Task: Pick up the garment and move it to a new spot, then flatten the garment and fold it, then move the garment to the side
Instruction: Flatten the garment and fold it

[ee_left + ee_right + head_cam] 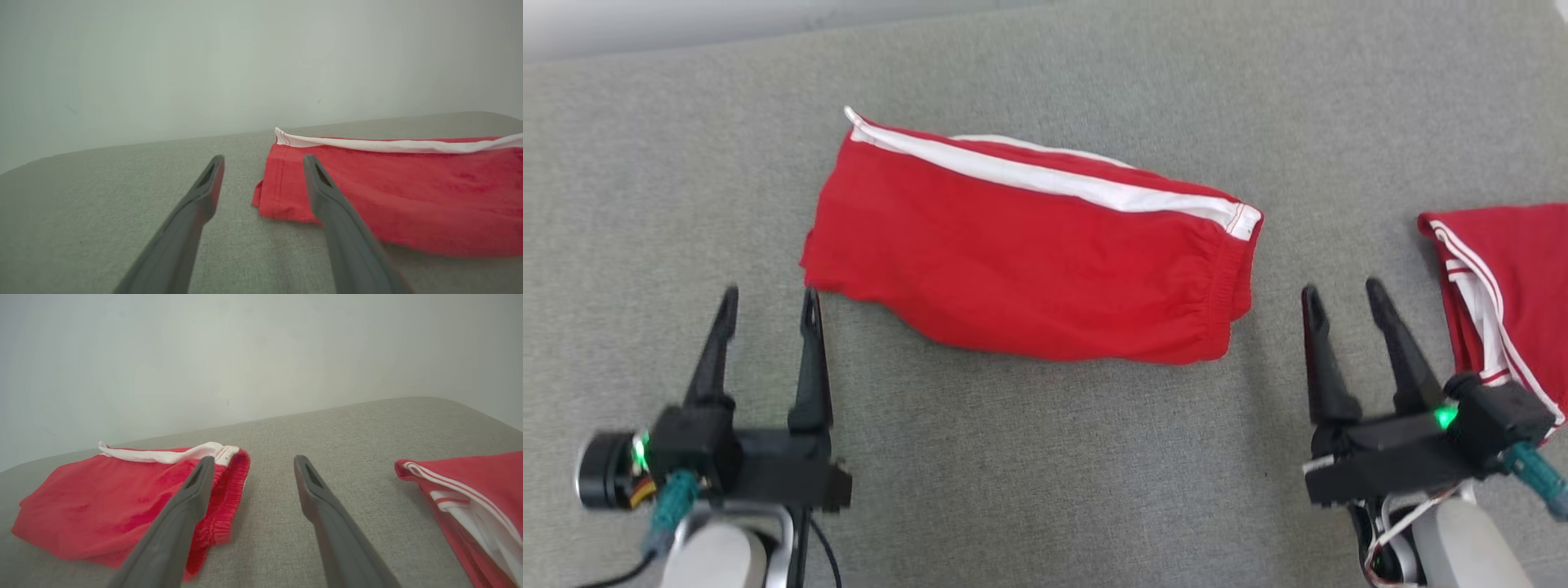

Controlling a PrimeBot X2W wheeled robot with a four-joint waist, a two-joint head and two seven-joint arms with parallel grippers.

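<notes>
Folded shorts (1029, 253) flat on worktop (1054, 457). Flanking shorts, released, empty: left claw (769, 291), right claw (1341, 286). Beside right claw: second garment (1511, 286).

Grey woven surface (1045, 474) is carrying two things here: a folded red garment (1013, 253) with a white stripe is lying flat in the middle, and a second red piece (1515, 278) is sitting well apart at the right edge.

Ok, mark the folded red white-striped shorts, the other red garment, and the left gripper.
Folded red white-striped shorts (1013, 261): head view, red middle.
Other red garment (1519, 261): head view, red top layer.
Left gripper (769, 294): head view, between fingertips.
</notes>
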